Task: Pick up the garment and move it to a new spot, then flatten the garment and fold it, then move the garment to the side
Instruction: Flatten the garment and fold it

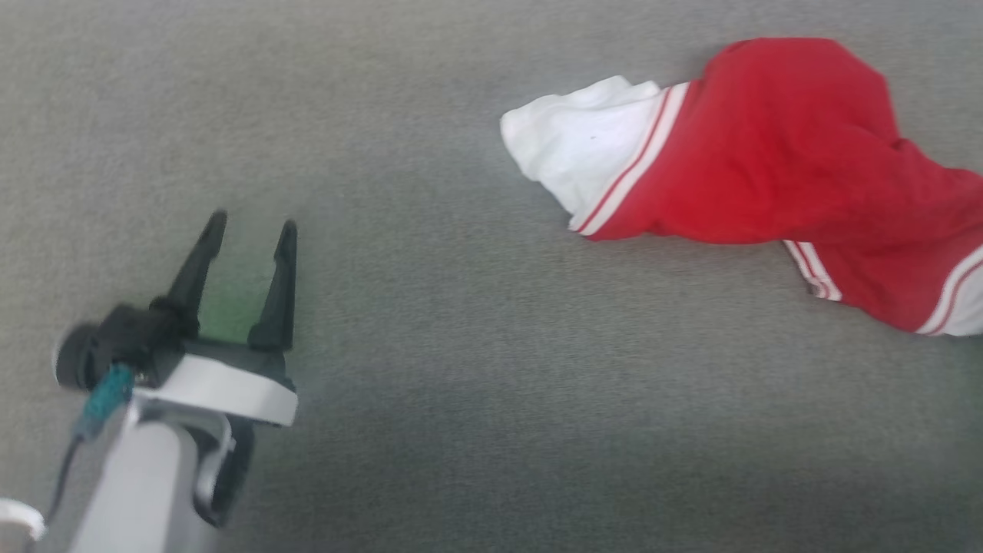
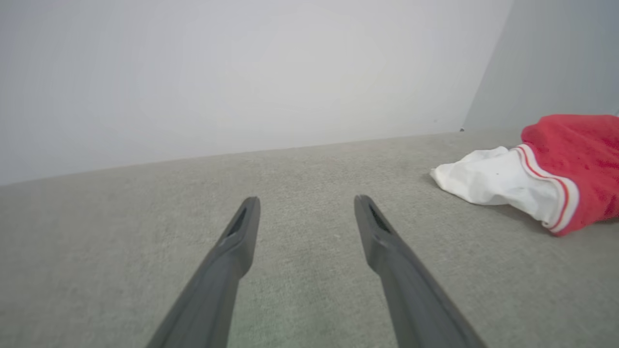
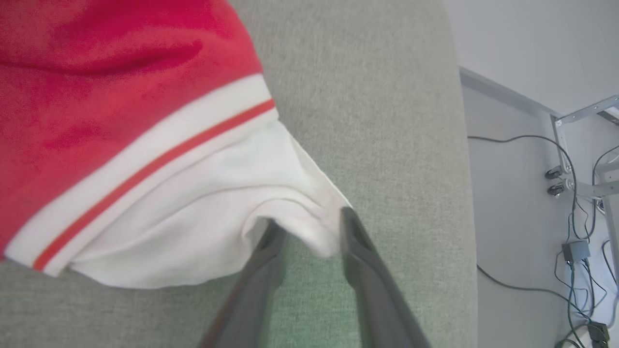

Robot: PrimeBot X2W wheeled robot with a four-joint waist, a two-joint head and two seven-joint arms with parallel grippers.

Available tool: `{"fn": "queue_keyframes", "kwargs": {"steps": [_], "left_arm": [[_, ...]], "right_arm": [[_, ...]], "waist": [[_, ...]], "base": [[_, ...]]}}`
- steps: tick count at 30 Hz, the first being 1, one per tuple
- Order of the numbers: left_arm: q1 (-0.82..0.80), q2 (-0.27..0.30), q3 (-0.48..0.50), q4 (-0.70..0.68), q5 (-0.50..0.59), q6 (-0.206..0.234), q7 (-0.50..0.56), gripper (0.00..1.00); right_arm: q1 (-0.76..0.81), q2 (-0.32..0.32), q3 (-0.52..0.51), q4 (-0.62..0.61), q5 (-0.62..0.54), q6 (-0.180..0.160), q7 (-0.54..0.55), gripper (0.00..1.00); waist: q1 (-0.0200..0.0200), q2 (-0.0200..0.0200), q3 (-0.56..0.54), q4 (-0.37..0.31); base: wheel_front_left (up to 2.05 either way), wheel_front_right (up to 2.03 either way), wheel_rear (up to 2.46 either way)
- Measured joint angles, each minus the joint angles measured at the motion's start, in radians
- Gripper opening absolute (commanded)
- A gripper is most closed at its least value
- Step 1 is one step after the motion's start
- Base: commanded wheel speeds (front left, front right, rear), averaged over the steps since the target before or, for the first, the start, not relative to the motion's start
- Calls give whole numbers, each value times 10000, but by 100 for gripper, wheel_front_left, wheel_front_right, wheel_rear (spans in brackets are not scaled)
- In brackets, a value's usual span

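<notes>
The garment (image 1: 768,146) lies bunched and twisted on the grey cloth-covered worktop (image 1: 461,346). It is well apart from the left pincer (image 1: 253,224), off to that pincer's right and farther forward. Its red body is humped up, and one white end panel (image 1: 576,146) points toward the left pincer. The left pincer hangs over bare worktop with its two dark fingers spread wide and nothing between them.

The right pincer (image 3: 309,218) is at another white panel (image 3: 203,217), on the side of the garment away from the left pincer. Its fingers stand partly apart with a fold of white cloth between their tips. Whether they are pinching that fold or only bracketing it, I cannot tell.

Nothing is flattened or folded yet, so the work looks to be in its first step, carrying the garment to a new spot. I cannot judge whether this is the taking up or the setting down.

Flattening comes next and calls for both arms. The left pincer must cross to the white panel nearest it and close on an edge. The right needs a firm hold at its own end, and the two can then draw the cloth out smooth.
</notes>
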Motion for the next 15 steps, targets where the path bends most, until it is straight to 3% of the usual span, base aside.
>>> {"fn": "queue_keyframes", "kwargs": {"steps": [1, 7, 11, 15], "left_arm": [[0, 0, 0, 0, 0, 0, 0, 100], [-1750, 2084, -1952, 132, -489, 0, 514, 100], [-3482, 3267, -3873, 207, -1455, -2, 2228, 100], [-5194, 3904, -5655, 587, -3335, -4, 4159, 100]], "right_arm": [[0, 0, 0, 0, 0, 0, 0, 100], [428, 930, -1087, -201, -182, 0, -1336, 100], [838, 1799, -1722, -863, -148, 0, -2153, 100], [1047, 2740, -1722, -1547, 42, 0, -2648, 100]], "waist": [[0, 0, 0, 0], [1, 0, -208, -612], [0, 0, -220, -1194], [0, 0, -123, -1872]], "base": [[0, 0, 0], [0, 0, 0], [0, 0, 0], [0, 0, 0]]}}
